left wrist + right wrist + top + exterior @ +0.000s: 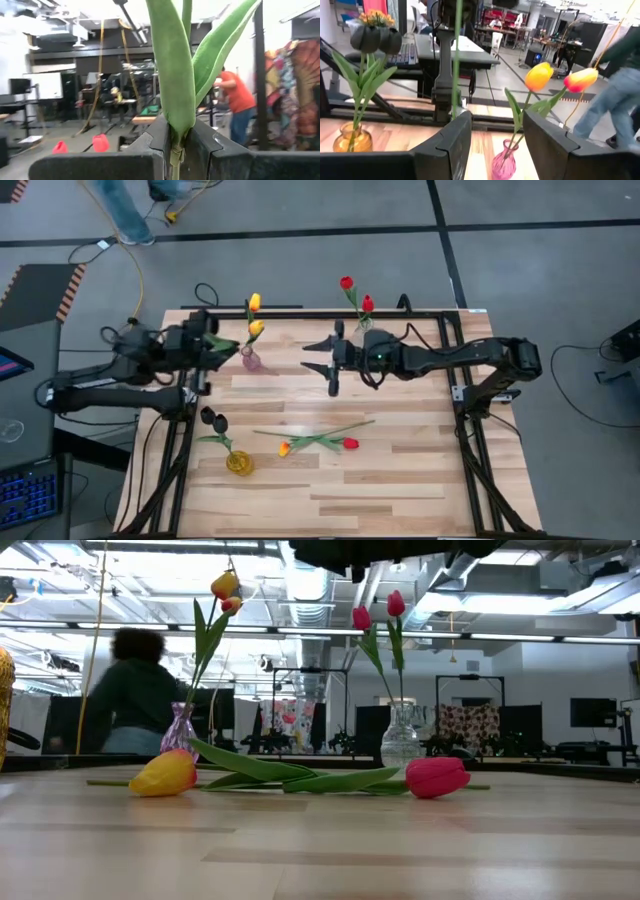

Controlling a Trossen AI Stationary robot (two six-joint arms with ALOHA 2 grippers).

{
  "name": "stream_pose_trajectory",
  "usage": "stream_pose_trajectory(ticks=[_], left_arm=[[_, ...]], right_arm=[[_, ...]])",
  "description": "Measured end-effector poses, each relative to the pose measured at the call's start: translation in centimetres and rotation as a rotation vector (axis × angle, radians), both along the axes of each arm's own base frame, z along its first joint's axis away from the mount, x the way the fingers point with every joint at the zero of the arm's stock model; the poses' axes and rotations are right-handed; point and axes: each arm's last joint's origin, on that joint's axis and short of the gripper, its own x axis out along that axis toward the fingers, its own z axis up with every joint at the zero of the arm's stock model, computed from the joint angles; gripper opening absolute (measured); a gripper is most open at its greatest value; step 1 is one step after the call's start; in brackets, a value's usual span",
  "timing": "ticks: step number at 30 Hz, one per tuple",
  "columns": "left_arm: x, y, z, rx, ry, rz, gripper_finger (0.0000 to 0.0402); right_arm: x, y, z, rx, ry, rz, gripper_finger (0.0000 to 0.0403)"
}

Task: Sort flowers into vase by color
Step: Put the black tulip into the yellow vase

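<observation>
My left gripper (212, 340) (176, 134) hovers by the table's left edge, shut on a flower (175, 75) with long green leaves. The flower's head is out of view. My right gripper (310, 357) (496, 120) hangs open over the table's far middle, nothing between its fingers. A pink vase (250, 361) holds two yellow tulips (539, 76). A clear vase (402, 735) holds two red ones (346, 283). An amber vase (238, 463) holds two black ones (366, 37). A yellow tulip (284, 448) and a red tulip (350, 443) lie flat on the table, stems crossing. My left gripper pinches the flower's stem (174, 152) between its two fingers, just below where the leaves sprout. The fingers lie across the stem and come roughly level from the table's left side. The flower stands upright in the hold, leaves rising above the fingers, clear of the table.
The wooden table (400, 480) has bare boards at the near right. The three vases stand at the far left, far middle and near left. A person (135, 690) moves in the room behind the table. A laptop (25, 490) sits off the left edge.
</observation>
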Motion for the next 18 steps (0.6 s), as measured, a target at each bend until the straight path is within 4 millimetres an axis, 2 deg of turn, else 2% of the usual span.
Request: stream_pose_trajectory(ticks=[8,14,18], left_arm=[[-3.9,-1.3,0.2,-0.095,-0.015,-0.104,0.0029],[-6.1,-2.0,0.4,-0.134,-0.049,-0.266,0.0029],[-6.9,-2.2,0.2,-0.147,-0.037,-0.314,0.0029]], right_arm=[[0.0,0.0,-0.2,0.002,0.023,0.001,0.0205],[0.0,0.0,-0.2,0.002,0.023,0.0,0.0205],[0.0,0.0,-0.3,0.007,0.024,0.001,0.0204]])
